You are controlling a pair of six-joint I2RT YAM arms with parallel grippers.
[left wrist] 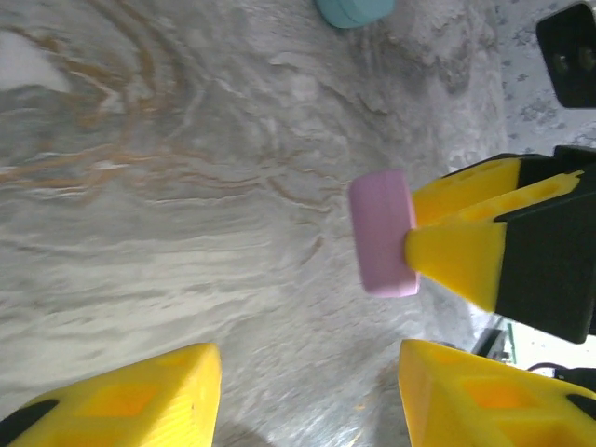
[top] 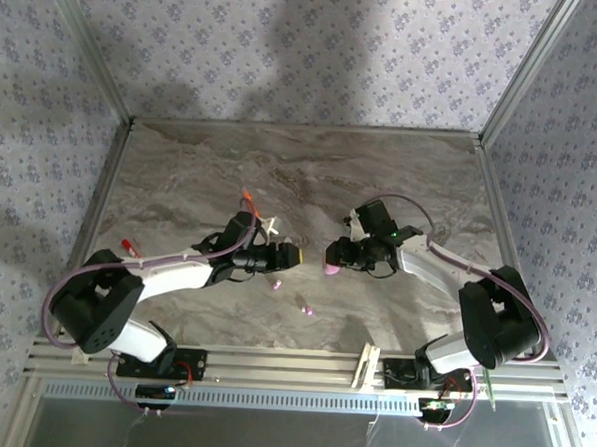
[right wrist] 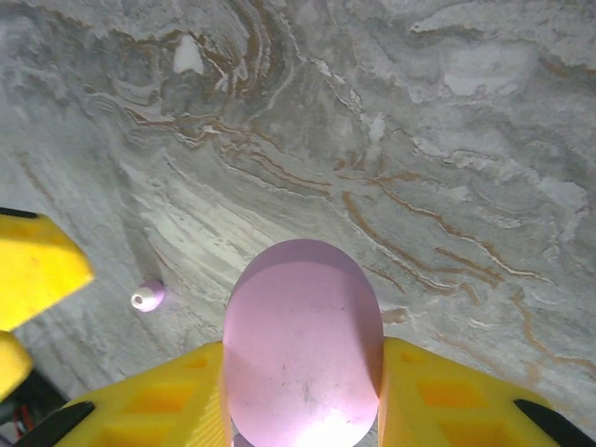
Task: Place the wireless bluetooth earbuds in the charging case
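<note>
Marble [top: 281,173] lies bare to the far edge; right jaws clamp pink case [right wrist: 303,345], left jaws gape empty.

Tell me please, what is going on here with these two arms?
The right gripper is clamped on the pink charging case and holds it over the marble table. The left gripper faces the case from close by, with its jaws apart and nothing between them. Two pink earbuds lie loose on the table just in front of the grippers. Neither has been picked up yet.
</note>
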